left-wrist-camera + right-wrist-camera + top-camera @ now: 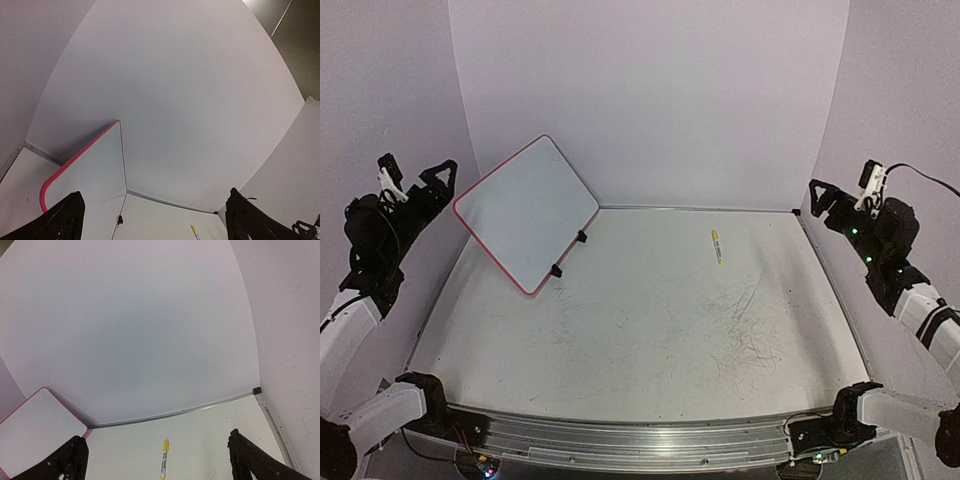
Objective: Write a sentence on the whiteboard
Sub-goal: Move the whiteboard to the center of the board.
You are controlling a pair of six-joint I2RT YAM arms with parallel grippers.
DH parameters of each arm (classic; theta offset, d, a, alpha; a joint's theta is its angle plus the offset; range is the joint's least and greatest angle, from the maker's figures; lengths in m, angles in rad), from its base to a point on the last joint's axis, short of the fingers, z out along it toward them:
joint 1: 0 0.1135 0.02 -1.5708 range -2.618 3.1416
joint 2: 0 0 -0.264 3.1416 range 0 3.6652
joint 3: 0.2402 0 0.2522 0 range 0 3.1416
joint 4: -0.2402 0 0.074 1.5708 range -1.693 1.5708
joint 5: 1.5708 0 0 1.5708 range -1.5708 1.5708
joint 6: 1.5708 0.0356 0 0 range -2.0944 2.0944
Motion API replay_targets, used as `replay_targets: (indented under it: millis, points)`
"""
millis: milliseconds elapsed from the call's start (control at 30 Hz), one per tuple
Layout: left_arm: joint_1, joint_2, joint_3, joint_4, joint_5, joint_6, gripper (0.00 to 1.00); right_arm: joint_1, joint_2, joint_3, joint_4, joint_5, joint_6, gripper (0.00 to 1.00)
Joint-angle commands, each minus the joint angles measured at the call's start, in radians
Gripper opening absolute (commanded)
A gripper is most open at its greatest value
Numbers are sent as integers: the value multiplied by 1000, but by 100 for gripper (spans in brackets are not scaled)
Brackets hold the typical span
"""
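The whiteboard [525, 212] has a red-pink border and two black clip feet. It stands tilted against the back-left corner and also shows in the left wrist view [85, 185] and the right wrist view [35, 430]. Its face looks blank; the sentence is not visible on it. A thin yellow marker pen [717, 247] lies on the table at the back, right of centre, and both wrist views show it [194, 230] [164, 461]. My left gripper [435, 180] [155, 220] is open and empty, raised at the far left beside the board. My right gripper [830, 200] [157, 460] is open and empty, raised at the far right.
The white table [640, 330] has faint scribble marks at centre right. White walls enclose it at the back and sides, with a metal rail [700, 208] along the back edge. A metal rail runs along the near edge between the arm bases.
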Motion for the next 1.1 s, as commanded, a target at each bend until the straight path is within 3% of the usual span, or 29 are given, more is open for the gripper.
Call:
replay_targets:
  millis: [0, 133, 333, 433, 633, 767, 833, 1067]
  points:
    - [1, -23, -15, -2, 8, -106, 99, -1, -7, 2, 47, -16, 40, 98]
    - [1, -25, -25, -3, 70, -119, 99, -1, 19, 8, 16, -13, 121, 98]
    - [-4, 104, 25, -21, 329, -178, 99, -2, 85, 38, -15, -139, 101, 98]
    - [-66, 147, 25, -26, 350, -202, 99, -1, 96, 31, -16, -181, 108, 98]
    - [-391, 213, 22, -87, 79, -174, 99, -2, 95, 17, -18, -241, 137, 98]
    - [-603, 375, 89, -242, -227, -217, 99, -1, 80, 6, -20, -249, 147, 98]
    - [-650, 467, 135, -366, -391, -325, 99, 1, 74, 4, -28, -250, 147, 98]
    - [-704, 845, 364, -673, -634, -659, 98, 0, 57, 5, -74, -218, 135, 98]
